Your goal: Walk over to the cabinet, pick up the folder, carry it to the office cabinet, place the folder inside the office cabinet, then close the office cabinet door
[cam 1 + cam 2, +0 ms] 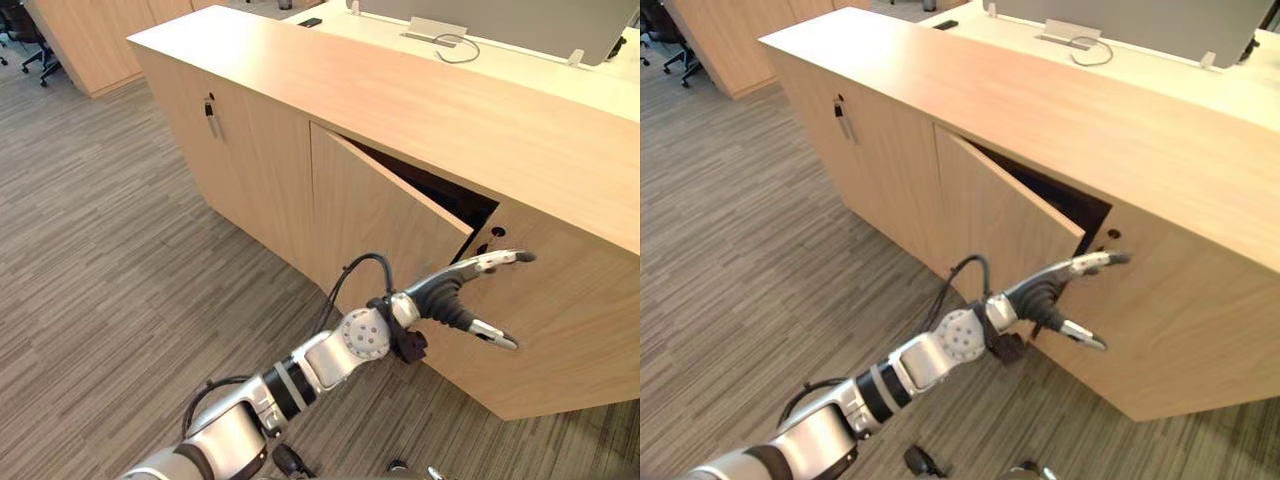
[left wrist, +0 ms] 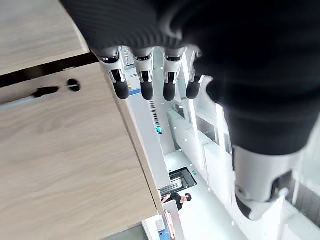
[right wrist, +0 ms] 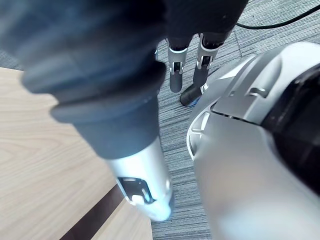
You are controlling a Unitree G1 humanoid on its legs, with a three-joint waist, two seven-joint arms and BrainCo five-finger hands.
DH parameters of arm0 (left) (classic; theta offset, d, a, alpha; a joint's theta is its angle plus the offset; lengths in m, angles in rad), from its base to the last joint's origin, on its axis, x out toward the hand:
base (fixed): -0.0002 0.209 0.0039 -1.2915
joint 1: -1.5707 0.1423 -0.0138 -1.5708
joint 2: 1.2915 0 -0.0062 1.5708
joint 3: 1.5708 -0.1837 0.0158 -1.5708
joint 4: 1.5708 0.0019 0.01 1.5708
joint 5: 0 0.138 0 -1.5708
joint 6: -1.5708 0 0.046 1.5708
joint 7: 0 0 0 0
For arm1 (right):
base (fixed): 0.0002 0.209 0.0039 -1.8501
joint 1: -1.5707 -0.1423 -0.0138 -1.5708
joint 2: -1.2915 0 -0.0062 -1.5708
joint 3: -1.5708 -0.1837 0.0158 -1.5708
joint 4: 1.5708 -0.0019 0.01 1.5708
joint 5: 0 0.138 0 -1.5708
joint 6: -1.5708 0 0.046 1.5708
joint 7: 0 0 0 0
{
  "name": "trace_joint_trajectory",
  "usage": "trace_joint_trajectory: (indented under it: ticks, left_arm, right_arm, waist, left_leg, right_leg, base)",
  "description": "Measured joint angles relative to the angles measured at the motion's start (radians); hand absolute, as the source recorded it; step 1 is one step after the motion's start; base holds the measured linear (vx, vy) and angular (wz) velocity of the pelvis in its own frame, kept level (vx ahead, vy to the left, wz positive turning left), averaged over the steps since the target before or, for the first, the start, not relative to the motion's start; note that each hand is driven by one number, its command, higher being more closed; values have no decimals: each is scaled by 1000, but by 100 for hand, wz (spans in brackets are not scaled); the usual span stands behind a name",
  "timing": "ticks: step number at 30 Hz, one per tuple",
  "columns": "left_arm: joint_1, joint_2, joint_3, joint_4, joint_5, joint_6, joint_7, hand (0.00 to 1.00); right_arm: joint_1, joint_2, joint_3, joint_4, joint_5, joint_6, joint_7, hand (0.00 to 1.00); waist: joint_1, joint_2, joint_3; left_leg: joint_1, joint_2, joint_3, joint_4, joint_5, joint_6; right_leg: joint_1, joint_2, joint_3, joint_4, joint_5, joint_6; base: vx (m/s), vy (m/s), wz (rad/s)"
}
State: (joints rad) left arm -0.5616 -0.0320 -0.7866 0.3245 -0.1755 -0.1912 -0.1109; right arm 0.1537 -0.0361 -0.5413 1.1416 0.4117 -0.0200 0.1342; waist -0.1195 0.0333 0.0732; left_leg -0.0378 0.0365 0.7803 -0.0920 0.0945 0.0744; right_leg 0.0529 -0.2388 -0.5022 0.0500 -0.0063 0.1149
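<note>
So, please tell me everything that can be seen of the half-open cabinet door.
The door is a flat, plain panel of light wood grain. It stands ajar, hinged at its left edge, its right edge swung out from the cabinet, with a dark wedge of the inside behind it. The left hand, fingers straight, is beside the free edge; contact cannot be told.

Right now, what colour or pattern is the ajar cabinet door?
The cabinet door is pale beige with a wood grain, clearest in the left eye view.
</note>
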Motion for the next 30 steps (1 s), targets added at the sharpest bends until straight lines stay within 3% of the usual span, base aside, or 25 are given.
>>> trace_joint_trajectory:
  ticks: [2, 3, 6, 9, 10, 11, 12, 13, 14, 15, 17, 18, 20, 21, 23, 27, 30]
  left_arm:
    - [69, 11, 49, 55, -148, 30, -23, 0]
    - [128, 41, 94, 99, -268, 51, -38, 0]
    - [282, 126, 174, 138, -448, 92, -49, 0]
    - [429, 167, 258, 139, -467, 99, -52, 0]
    - [485, 179, 303, 139, -457, 98, -58, 0]
    - [533, 189, 341, 140, -449, 96, -62, 0]
    - [553, 193, 354, 140, -445, 95, -64, 0]
    - [586, 198, 377, 140, -433, 90, -68, 0]
    - [602, 203, 387, 140, -413, 84, -72, 0]
    - [605, 208, 389, 140, -410, 83, -77, 0]
    - [605, 206, 391, 163, -405, 74, -115, 0]
    - [607, 209, 392, 176, -401, 68, -127, 0]
    - [617, 219, 395, 236, -353, 55, -161, 0]
    - [623, 223, 396, 272, -323, 46, -171, 0]
    - [619, 232, 403, 360, -288, 41, -178, 0]
    - [613, 234, 444, 583, -143, 40, -173, 0]
    - [606, 218, 526, 710, -63, 45, -141, 0]
  right_arm:
    - [1, 0, 34, 0, 0, 2, -1, 0]
    - [-2, 1, 67, -5, 0, 5, -2, 0]
    - [-1, -1, 112, -27, 2, 9, -7, 0]
    - [4, -8, 154, -27, 5, 4, -7, 0]
    - [4, -10, 178, -20, 7, -2, -7, 0]
    - [4, -16, 207, -11, 9, -9, -6, 0]
    - [5, -24, 223, -5, 10, -12, -5, 0]
    - [5, -38, 250, 3, 10, -14, -4, 0]
    - [3, -45, 269, 6, 5, -17, -3, 0]
    - [-1, -49, 270, 10, -1, -20, -3, 0]
    - [-9, -65, 290, 15, -6, -22, -3, 0]
    - [-12, -67, 291, 16, -9, -22, -2, 0]
    - [-35, -83, 289, 44, -44, -21, 1, 0]
    - [-35, -89, 289, 41, -45, -22, 4, 0]
    - [-36, -87, 285, 36, -45, -22, 8, 0]
    - [-43, -85, 255, 30, -60, -21, 23, 0]
    - [-46, -71, 233, 30, -59, -20, 23, 0]
  waist:
    - [-2, 0, 0]
    - [-2, 0, 14]
    - [-9, -1, 30]
    - [-6, -11, 35]
    - [8, -24, 44]
    - [18, -27, 46]
    - [22, -24, 45]
    - [29, -14, 41]
    - [31, -14, 39]
    - [32, -14, 38]
    - [33, -2, 40]
    - [36, -1, 43]
    - [48, 0, 59]
    - [48, 12, 57]
    - [44, 17, 52]
    - [36, 11, 45]
    - [27, 8, 34]
  left_leg:
    - [8, 5, 16, 0, -4, -7]
    - [26, 11, 37, 0, -6, -16]
    - [56, 30, 80, 1, -10, -36]
    - [64, 67, 121, 39, -28, -62]
    - [49, 124, 142, 148, -77, -73]
    - [22, 223, 159, 314, -144, -81]
    - [17, 277, 170, 394, -173, -82]
    - [19, 374, 189, 516, -216, -84]
    - [21, 440, 194, 589, -230, -74]
    - [20, 462, 188, 612, -232, -72]
    - [-9, 494, 70, 663, -224, -63]
    - [-30, 493, 18, 679, -236, -65]
    - [-31, 356, -253, 584, -294, -106]
    - [-29, 289, -337, 502, -279, -107]
    - [-2, 247, -337, 444, -243, -165]
    - [82, 134, -264, 266, -176, -143]
    - [93, 94, -245, 190, -140, -135]
  right_leg:
    - [-1, 5, 17, -3, 0, 0]
    - [6, 12, 35, -10, -1, -1]
    - [12, 30, 75, -22, -7, -10]
    - [11, 54, 114, -33, -15, -23]
    - [12, 67, 132, -36, -20, -31]
    - [14, 97, 162, -40, -23, -37]
    - [16, 118, 177, -40, -24, -40]
    - [23, 160, 211, -33, -32, -57]
    - [23, 193, 240, -24, -40, -71]
    - [21, 205, 253, -20, -42, -76]
    - [2, 232, 307, 5, -51, -96]
    - [3, 232, 325, 7, -53, -100]
    - [-3, 208, 399, 37, -56, -104]
    - [-7, 204, 424, 48, -57, -101]
    - [-23, 189, 455, 70, -71, -78]
    - [-56, 114, 504, 72, -66, -46]
    - [-73, 98, 514, 45, -50, -23]
  base:
    - [-19, -105, -28]
    - [-28, -120, -42]
    - [-28, -117, -46]
    - [18, -159, -43]
    - [83, -235, -64]
    - [106, -255, -74]
    - [152, -259, -89]
    - [174, -216, -89]
    - [176, -200, -82]
    - [161, -170, -71]
    - [126, -127, -67]
    - [81, -58, -76]
    - [33, 85, -95]
    - [9, 199, -81]
    - [14, 201, -40]
    - [-23, 160, -25]
    - [14, 88, -13]
